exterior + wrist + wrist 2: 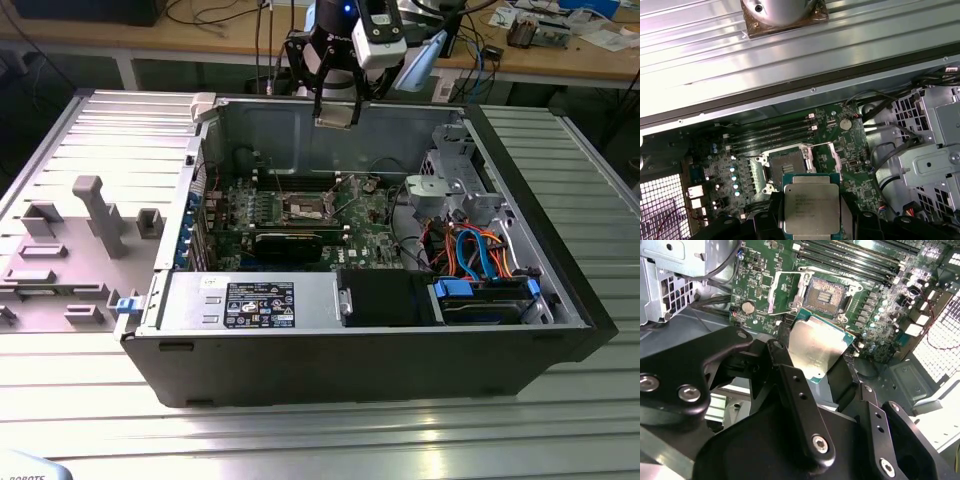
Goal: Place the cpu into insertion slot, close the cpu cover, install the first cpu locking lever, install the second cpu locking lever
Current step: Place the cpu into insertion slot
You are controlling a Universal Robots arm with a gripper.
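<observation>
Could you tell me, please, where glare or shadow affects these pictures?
In the second wrist view, a bright reflection covers the top of the small square silvery-grey cpu in the tool; in the first wrist view, the ribbed silver metal table glares almost white; in the exterior view, light streaks the table, and the open black computer case is dimmer inside.

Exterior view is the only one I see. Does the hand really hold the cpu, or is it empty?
Observer: Yes. In the first wrist view the hand grips the cpu by two opposite edges, metal top toward the camera.
Operator: Is the insertion slot ready?
Observer: In the second wrist view the cpu cover is swung open beside the insertion slot, whose dark centre is uncovered.
</observation>
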